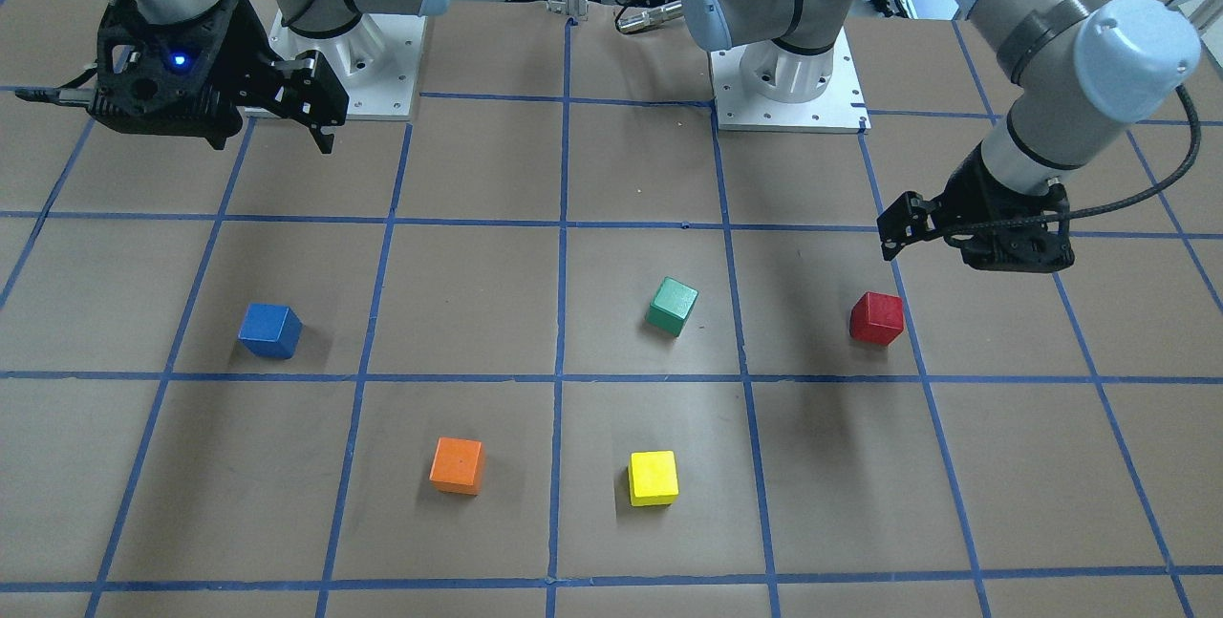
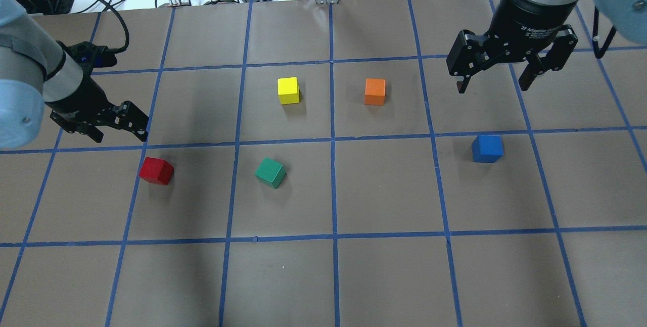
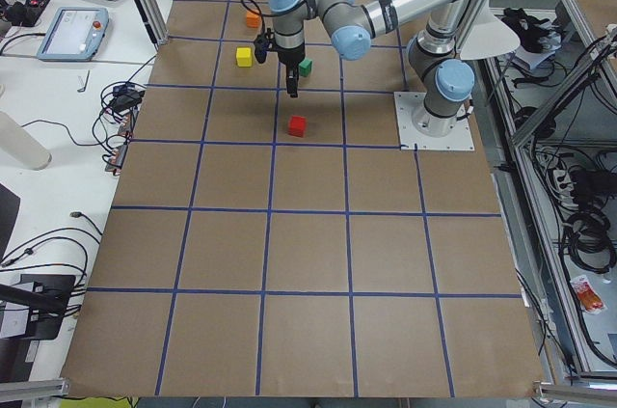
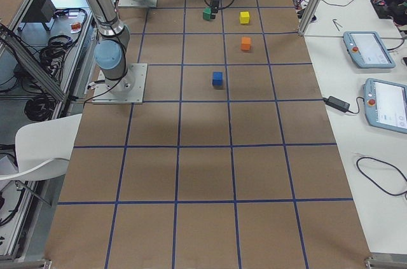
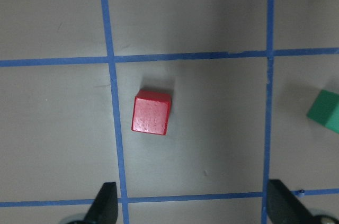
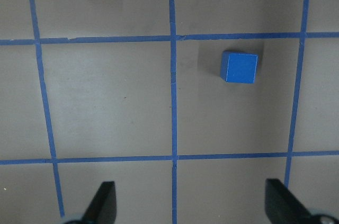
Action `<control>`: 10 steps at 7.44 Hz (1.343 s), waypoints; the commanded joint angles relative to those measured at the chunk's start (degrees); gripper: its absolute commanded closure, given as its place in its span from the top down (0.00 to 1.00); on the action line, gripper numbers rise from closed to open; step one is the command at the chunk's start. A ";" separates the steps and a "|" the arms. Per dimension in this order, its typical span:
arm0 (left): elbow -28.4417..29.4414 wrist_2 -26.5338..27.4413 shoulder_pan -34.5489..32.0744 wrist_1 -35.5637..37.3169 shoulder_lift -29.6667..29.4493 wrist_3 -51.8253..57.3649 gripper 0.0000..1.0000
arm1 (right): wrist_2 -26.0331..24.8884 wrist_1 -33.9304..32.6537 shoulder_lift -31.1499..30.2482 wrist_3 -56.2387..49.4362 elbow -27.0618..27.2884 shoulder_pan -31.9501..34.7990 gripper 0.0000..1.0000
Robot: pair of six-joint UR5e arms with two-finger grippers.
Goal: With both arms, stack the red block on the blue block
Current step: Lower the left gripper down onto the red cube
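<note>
The overhead view is showing both cubes at once, while each wrist view is catching only one. The left gripper (image 2: 120, 135) is hanging with its fingers spread wide and empty, and the red block (image 2: 156, 171) is sitting on the table (image 2: 354, 276) at its 5 o'clock. The right gripper (image 2: 493, 86) is gaping too, with the blue block (image 2: 487, 148) lying at its 6 o'clock. Close up, the left wrist view is showing the red block's matte top faintly speckled.

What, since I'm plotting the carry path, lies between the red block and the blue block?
The green block sits on that line, nearer the red block than the blue block; the overhead view shows it.
</note>
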 commanded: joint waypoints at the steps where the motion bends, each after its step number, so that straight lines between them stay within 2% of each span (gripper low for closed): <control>1: -10.99 -0.16 0.53 15.91 -1.83 0.90 1.00 | -0.28 0.07 0.01 0.00 0.09 0.03 1.00; 2: -12.77 -0.25 0.53 19.55 -3.50 0.73 1.00 | -0.28 0.07 0.01 0.00 0.17 0.03 1.00; 6: -13.14 -0.34 0.44 26.07 -8.42 3.26 1.00 | -0.11 -0.02 0.01 0.00 0.17 -0.05 1.00; 8: -13.14 -0.08 0.53 28.45 -10.62 8.27 1.00 | -0.11 -0.02 0.01 0.00 0.17 -0.05 1.00; 10: -13.23 0.10 0.53 28.64 -11.51 8.81 0.97 | -0.63 -0.02 0.01 -0.09 0.17 -0.05 1.00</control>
